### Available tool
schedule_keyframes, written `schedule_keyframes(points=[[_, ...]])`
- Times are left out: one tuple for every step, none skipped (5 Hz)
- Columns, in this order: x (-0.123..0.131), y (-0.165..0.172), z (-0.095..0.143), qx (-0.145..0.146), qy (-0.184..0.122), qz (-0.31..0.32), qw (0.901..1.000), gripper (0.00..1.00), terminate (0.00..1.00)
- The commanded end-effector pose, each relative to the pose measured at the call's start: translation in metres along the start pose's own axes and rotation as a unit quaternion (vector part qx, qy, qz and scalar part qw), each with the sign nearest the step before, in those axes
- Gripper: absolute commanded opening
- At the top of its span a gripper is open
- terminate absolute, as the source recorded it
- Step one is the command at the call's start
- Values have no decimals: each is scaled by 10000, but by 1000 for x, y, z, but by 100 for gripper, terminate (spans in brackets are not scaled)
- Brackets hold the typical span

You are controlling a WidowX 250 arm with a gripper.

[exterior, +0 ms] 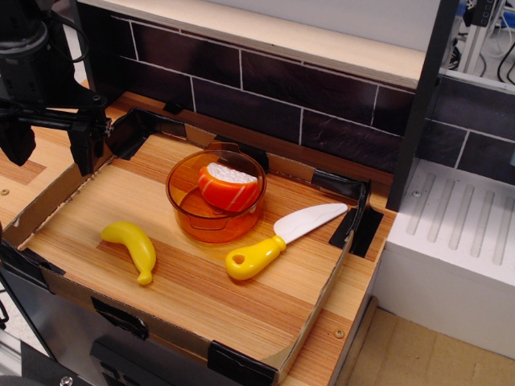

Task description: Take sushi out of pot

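Striped sushi [228,185] (rounded) inside translucent pot [187,201].

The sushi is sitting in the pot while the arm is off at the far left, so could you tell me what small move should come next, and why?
Probably swing the tool rightward until it hangs over the pot. The sushi lies inside it, untouched, and the tool looks open and holds nothing, well left of the pot.

- The robot arm [28,48] enters from the frame's 10 o'clock corner, dark and bulky, hanging downward.
- Its gripper [50,141] points straight down.
- Two black fingers [84,145] stand well apart, jaws spread wide, with nothing between them.
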State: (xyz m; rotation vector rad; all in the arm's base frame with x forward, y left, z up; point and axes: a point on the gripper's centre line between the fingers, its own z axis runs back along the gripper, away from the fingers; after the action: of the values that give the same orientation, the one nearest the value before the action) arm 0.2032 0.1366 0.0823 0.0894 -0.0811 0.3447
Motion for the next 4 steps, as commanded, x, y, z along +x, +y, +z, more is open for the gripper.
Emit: schedule_keyframes(points=[[0,0,0,0,0,0,10000,100,0],[-2,-10,23,-174,-427,783,9959,100,0],[-1,-23,46,-222,-597,1704,9833,100,0],[7,-41,56,143,-826,2888,9537,100,0]])
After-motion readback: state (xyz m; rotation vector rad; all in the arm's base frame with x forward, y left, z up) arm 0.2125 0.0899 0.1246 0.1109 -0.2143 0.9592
